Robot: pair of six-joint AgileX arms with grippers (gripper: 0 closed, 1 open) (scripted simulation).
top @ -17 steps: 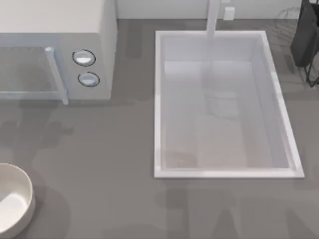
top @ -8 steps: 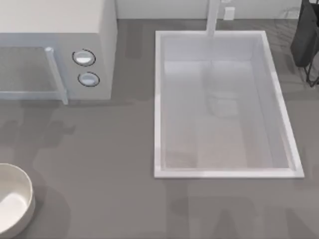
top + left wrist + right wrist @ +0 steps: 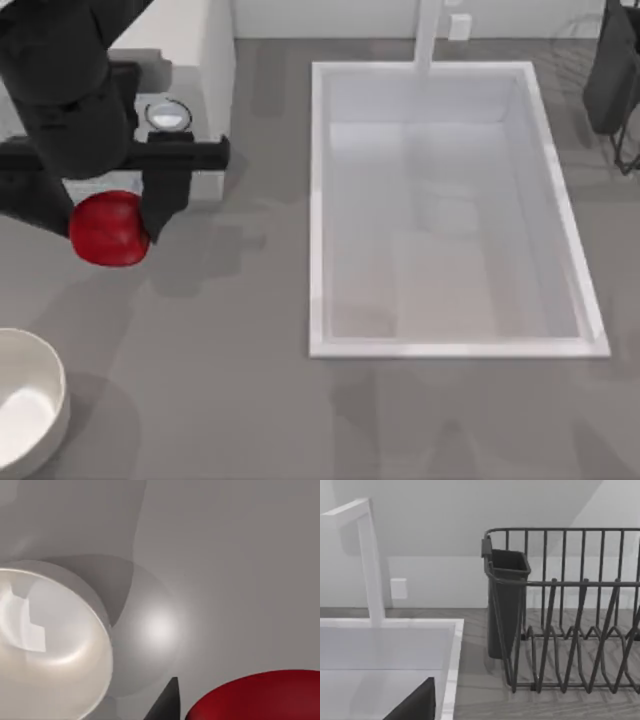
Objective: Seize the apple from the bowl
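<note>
My left gripper (image 3: 100,215) is shut on the apple (image 3: 108,232), a glossy red fruit held in the air over the grey counter in front of the microwave. The bowl (image 3: 40,425) stands at the table's near left corner, white and with nothing in it, apart from the apple and nearer the front edge. In the left wrist view the bowl (image 3: 97,630) lies below, with the apple (image 3: 260,697) and one dark fingertip (image 3: 167,705) at the picture's edge. A dark part of my right gripper (image 3: 415,705) shows over the sink's corner.
A white microwave (image 3: 205,90) stands at the back left, behind the left arm. A large white sink (image 3: 320,200) with a faucet (image 3: 428,35) takes up the middle right. A dark dish rack (image 3: 570,630) stands at the back right.
My left arm has come into the top view, with the apple in its gripper, above the counter in front of the microwave. The bowl has not moved.
</note>
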